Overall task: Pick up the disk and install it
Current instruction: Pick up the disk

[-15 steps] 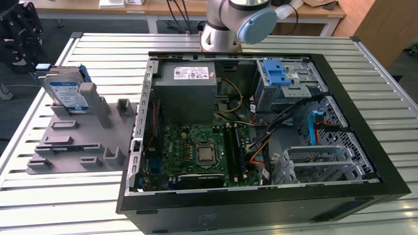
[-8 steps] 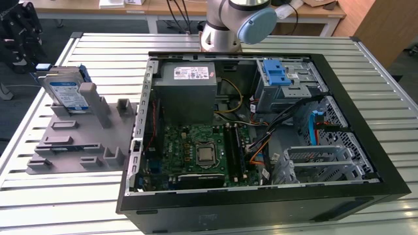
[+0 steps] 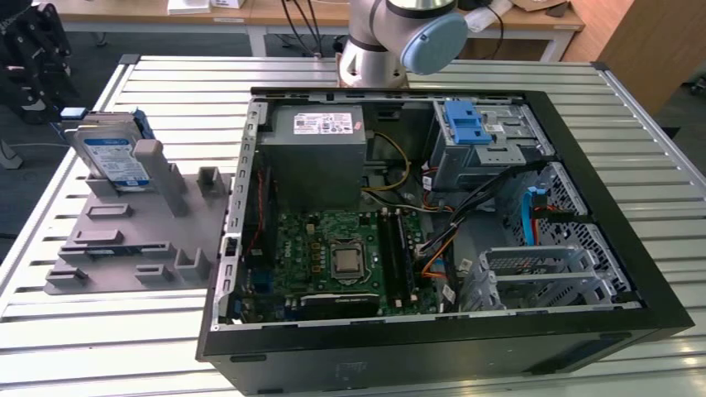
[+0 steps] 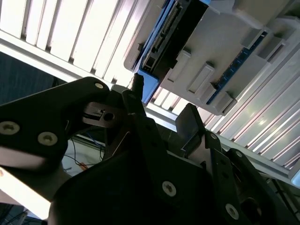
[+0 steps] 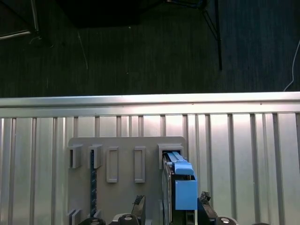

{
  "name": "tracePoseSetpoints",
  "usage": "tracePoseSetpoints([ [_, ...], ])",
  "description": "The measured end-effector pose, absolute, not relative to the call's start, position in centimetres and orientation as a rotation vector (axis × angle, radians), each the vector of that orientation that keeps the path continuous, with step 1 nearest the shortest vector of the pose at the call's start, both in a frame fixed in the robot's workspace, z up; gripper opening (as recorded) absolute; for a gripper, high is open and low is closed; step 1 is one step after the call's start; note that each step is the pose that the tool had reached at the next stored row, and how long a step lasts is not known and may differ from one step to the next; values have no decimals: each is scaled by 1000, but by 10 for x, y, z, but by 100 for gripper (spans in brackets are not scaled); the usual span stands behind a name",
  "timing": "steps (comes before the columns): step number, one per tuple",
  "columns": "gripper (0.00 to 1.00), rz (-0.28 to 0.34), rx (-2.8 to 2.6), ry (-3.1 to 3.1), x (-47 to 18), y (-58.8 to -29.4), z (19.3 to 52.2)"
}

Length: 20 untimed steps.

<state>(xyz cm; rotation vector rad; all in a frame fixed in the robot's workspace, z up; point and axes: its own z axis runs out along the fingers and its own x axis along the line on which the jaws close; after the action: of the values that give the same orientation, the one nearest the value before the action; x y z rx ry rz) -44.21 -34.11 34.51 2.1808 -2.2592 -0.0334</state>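
The disk [image 3: 111,157], a flat rectangular silver-grey hard drive with a blue-and-white label and a blue plastic bracket, stands on edge in a slot of the grey plastic fixture plate [image 3: 121,248]. It is braced by the plate's upright posts, its label facing outward. In the exterior view it sits at about ten o'clock from the open black computer case [image 3: 441,356]. Both rest on the ribbed metal desk [image 3: 111,331].

I judge it stiff, dense and fairly heavy for its size. Its metal faces look smooth enough to slip, and it would not take a knock well. The bracket looks springy, so the two broad faces above the posts make the better hold, clear of the connector end [image 4: 164,42].

In the first wrist view the black two-finger tool [image 5: 171,200] hangs over the disk's blue top edge [image 5: 180,178]. Its fingers are apart, one on each broad side. They seem not to touch it, though the angle leaves that uncertain.
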Motion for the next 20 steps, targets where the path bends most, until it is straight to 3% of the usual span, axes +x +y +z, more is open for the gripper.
tracePoseSetpoints([
  [20,55,-33,2252,-2187,-444,-335,331],
])
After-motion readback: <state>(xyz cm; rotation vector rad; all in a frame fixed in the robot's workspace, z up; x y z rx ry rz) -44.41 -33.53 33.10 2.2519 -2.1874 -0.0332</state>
